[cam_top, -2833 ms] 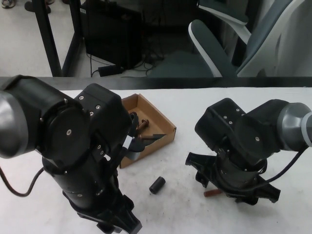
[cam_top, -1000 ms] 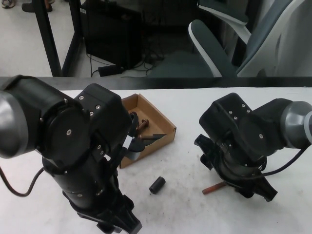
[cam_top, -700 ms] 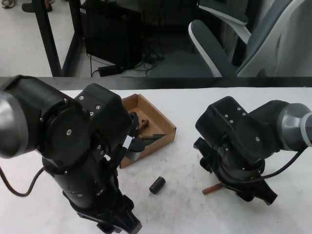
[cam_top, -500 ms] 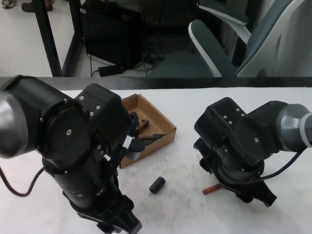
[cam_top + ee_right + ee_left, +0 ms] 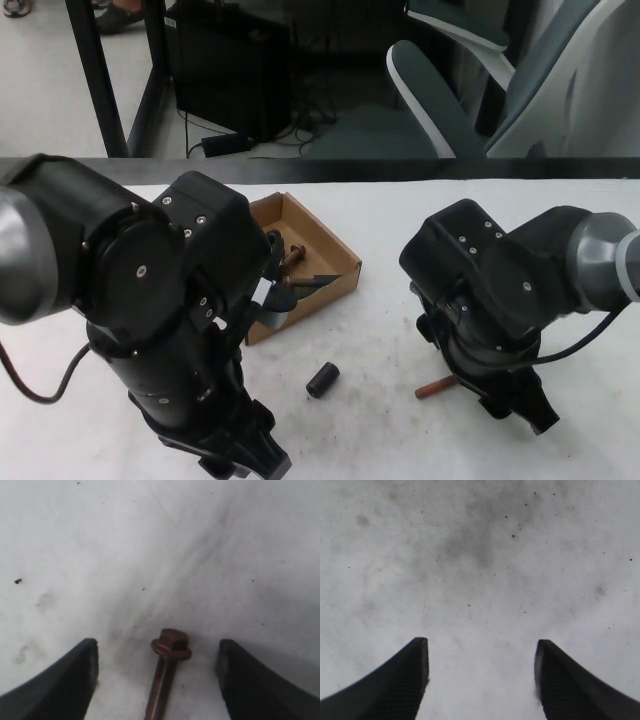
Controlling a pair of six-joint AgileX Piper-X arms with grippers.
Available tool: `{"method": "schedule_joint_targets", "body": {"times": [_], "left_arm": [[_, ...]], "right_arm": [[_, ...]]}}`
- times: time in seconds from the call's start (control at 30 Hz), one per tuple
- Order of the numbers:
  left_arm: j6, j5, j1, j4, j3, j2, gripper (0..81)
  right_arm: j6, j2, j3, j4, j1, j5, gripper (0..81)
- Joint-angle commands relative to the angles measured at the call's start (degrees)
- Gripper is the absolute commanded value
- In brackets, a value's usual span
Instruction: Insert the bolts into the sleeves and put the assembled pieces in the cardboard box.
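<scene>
From up high, the bolt (image 5: 436, 386) lies flat on the bench (image 5: 400, 215), partly under my right arm. The sleeve (image 5: 322, 380) lies near it but apart, between my two arms. The box (image 5: 332, 234) sits farther back with some pieces in it.

In my left wrist view, my left gripper (image 5: 481, 680) is spread wide and holds nothing.

In my right wrist view, my right gripper (image 5: 157, 647) is spread wide too. It has one finger on each side of the bolt (image 5: 164, 685) and does not touch it. I think the bolt is hard, small and light. It looks smooth, so it may roll or slip. I would pinch the straight stem just behind the head, so the tail end stays free for the sleeve.
</scene>
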State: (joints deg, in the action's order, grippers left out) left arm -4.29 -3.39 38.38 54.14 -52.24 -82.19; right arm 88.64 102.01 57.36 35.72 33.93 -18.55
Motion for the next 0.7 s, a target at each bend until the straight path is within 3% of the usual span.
{"method": "schedule_joint_targets", "body": {"times": [0.0, 0.67], "left_arm": [[-0.01, 0.75, 0.26, 0.19, -0.35, 0.31, 57.9], [0.44, 0.75, 0.26, 0.04, -0.35, 0.31, 57.9]], "right_arm": [[1.51, 0.15, -0.15, 0.58, 0.43, 4.21, 63.8], [1.02, 0.15, -0.15, 1.05, 0.51, 9.37, 63.6]]}}
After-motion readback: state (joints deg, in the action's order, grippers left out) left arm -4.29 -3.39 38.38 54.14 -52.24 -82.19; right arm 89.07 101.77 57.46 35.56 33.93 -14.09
